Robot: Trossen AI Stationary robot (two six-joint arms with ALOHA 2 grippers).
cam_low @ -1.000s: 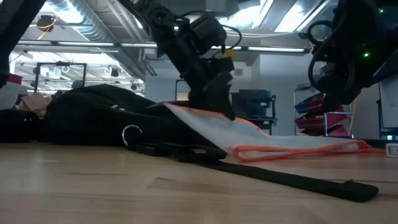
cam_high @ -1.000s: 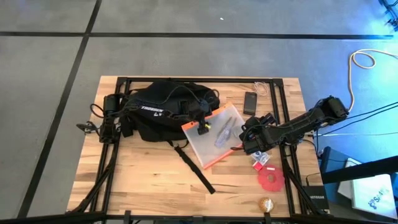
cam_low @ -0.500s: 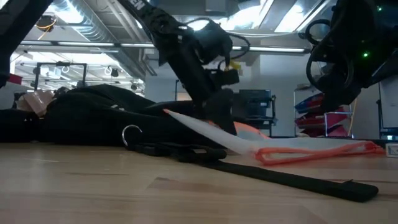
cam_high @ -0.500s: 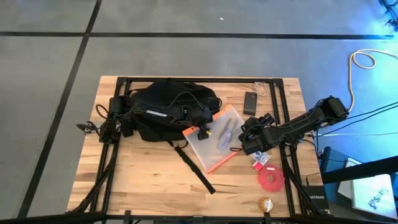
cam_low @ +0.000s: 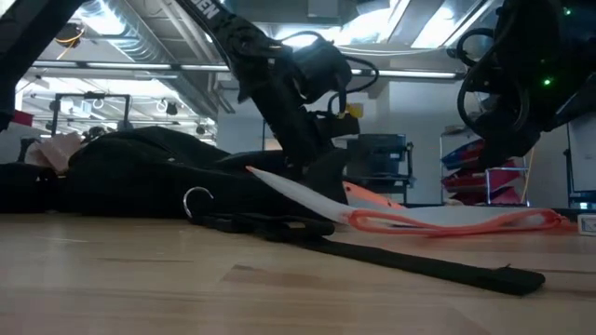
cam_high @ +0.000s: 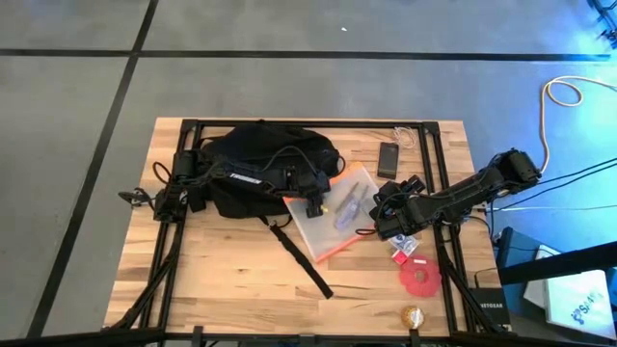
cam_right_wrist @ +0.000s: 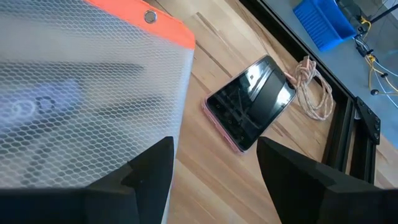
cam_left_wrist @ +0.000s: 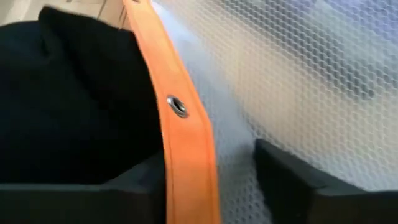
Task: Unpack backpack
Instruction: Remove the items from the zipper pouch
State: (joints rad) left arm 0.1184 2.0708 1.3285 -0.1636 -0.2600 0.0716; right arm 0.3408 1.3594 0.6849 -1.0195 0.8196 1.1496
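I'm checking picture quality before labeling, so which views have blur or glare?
Left wrist view: the pouch mesh and orange edge are soft, too close to focus. Low view: bright ceiling lights silhouette the backpack. Right wrist view: the phone screen carries reflections.
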